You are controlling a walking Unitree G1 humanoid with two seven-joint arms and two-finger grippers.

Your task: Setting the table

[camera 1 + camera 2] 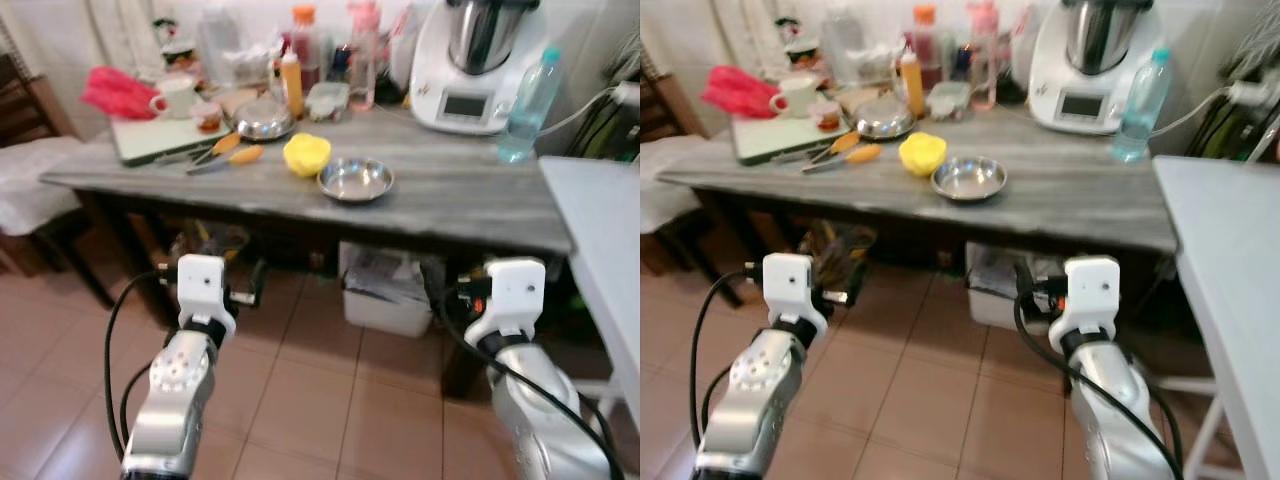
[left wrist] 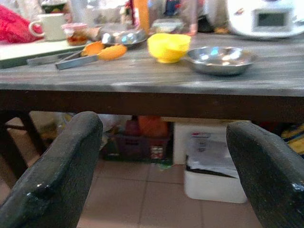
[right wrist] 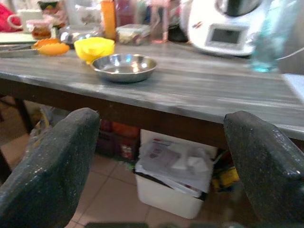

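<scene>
Tongs (image 1: 222, 152) lie lengthwise along the table (image 1: 450, 200), orange tips rightward; both grippers (image 2: 161, 175) (image 3: 161, 166) spread wide.

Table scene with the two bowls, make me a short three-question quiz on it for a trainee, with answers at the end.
1. True or false: the yellow bowl touches the steel bowl.
2. Which stands nearest the table's right end? A) white mug B) plastic water bottle C) orange-capped bottle
3. Fill in: both the left gripper and the right gripper have their jaws ____ and are held above table height.

Key: 1 false, there is a small gap between them. 2 B. 3 open.
</scene>
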